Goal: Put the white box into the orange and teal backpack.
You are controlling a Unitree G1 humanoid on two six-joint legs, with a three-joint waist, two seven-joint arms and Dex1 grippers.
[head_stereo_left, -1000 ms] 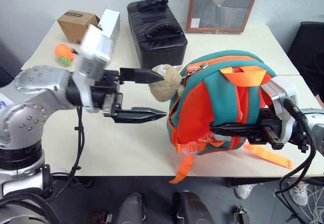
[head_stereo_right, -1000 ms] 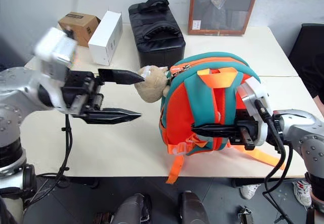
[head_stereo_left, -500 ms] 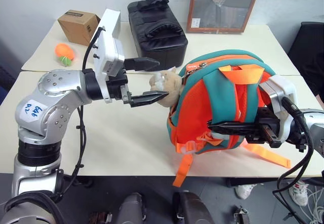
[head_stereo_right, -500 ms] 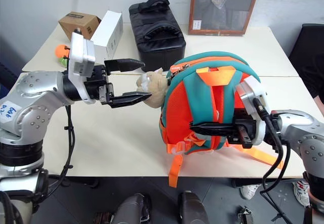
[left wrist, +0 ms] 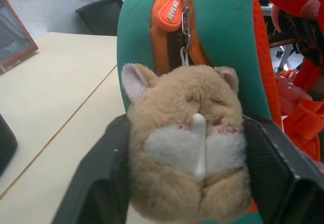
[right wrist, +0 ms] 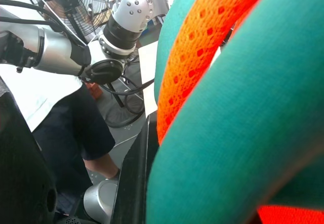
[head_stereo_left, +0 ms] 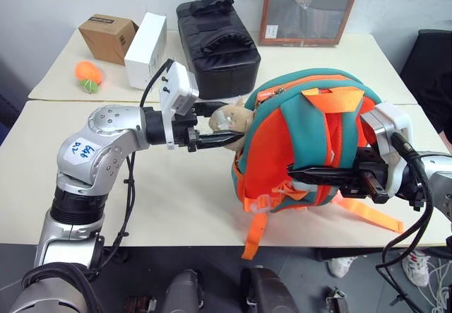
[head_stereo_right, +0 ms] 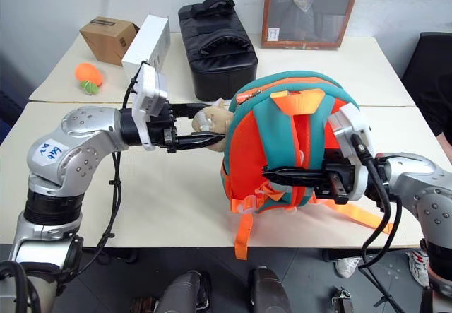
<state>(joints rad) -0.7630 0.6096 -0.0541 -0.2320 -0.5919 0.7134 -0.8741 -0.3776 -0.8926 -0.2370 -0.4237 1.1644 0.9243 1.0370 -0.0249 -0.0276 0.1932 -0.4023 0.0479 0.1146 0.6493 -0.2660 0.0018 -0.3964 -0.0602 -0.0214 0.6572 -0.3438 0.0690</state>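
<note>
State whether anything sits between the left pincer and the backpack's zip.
The plush toy hangs against the backpack by its zip pull, and the left pincer is closing on it.

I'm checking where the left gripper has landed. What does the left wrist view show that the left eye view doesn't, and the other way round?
Left wrist view alone: the readable lettering on the orange zipper pull above the plush toy.
Left eye view alone: the right gripper shut on a teal strap, the black padded bag, a white carton.
Both: the orange and teal backpack, the toy with the left gripper's fingers on either side, the table.
</note>
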